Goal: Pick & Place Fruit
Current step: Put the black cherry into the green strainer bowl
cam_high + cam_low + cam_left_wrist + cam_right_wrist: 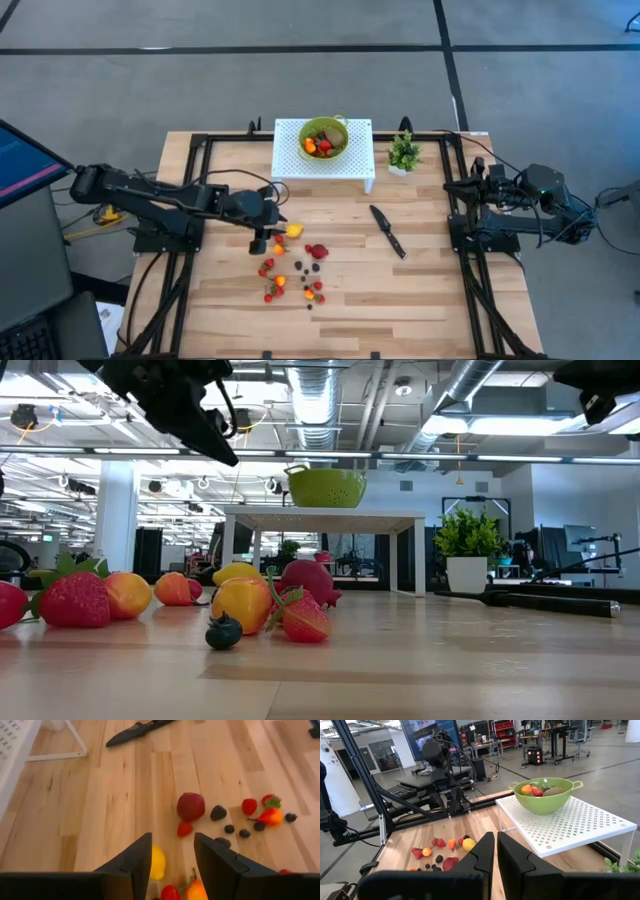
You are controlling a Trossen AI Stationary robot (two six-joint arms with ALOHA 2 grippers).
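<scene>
The left claw (172, 862), half open and holding nothing, was hung over the yellow fruit (157, 862); centring before closing was needed.

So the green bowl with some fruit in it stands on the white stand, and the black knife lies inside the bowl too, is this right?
Not quite. The green bowl does stand on the white stand, but the black knife lies on the table, as the high view shows.
</scene>
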